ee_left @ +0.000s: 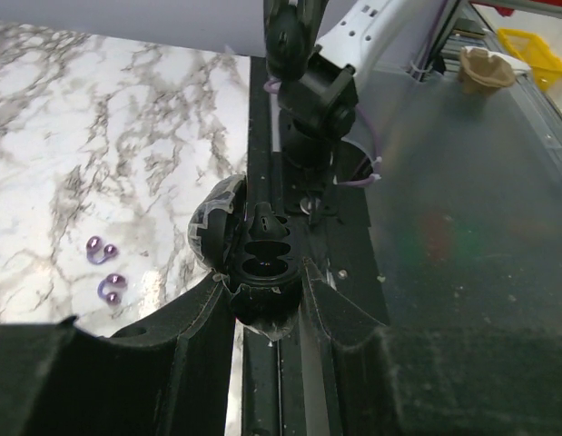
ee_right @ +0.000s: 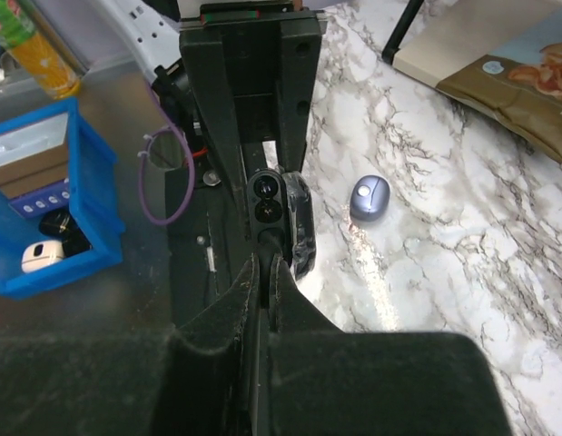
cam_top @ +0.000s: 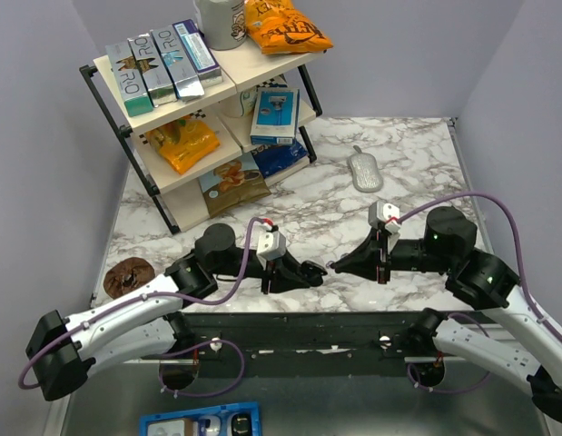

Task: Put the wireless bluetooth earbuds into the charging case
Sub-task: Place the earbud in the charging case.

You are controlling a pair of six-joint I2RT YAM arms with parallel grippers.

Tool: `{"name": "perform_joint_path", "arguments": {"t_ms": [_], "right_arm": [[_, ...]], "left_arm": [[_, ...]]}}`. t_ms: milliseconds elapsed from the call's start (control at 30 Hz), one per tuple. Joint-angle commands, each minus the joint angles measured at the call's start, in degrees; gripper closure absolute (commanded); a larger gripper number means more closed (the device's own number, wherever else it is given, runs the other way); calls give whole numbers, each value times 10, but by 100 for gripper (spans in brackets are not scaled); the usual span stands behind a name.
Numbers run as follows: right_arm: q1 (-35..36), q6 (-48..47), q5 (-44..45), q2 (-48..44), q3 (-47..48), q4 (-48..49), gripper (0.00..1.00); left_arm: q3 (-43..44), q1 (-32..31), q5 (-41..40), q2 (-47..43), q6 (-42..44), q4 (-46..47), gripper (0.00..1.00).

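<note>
So the right pincer (ee_right: 267,262), pinched shut with nothing visible in it, had the closed periwinkle oval plastic charging case (ee_right: 369,198) just off its right; left pincer (ee_left: 262,292) gripped a glossy black clamshell (ee_left: 261,250).

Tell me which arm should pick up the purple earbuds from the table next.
Right, probably. The left gripper is shut on the open black case, so it is busy. The right gripper looks pinched shut with nothing visible between its fingers, and the purple earbuds lie on the marble nearby.
</note>
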Motion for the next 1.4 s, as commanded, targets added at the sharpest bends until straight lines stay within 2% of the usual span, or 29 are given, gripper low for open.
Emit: {"name": "perform_joint_path", "arguments": {"t_ms": [0, 300, 1033, 1367], "right_arm": [[8, -16, -29, 4, 13, -20, 99], [29, -29, -74, 20, 37, -32, 99], [114, -41, 1, 69, 15, -4, 99], [125, -37, 55, 77, -4, 25, 99]], "left_arm": [[39, 1, 87, 31, 24, 8, 100], [66, 1, 157, 72, 33, -36, 100], [91, -1, 170, 101, 34, -55, 100], [90, -6, 161, 101, 29, -50, 100]]}}
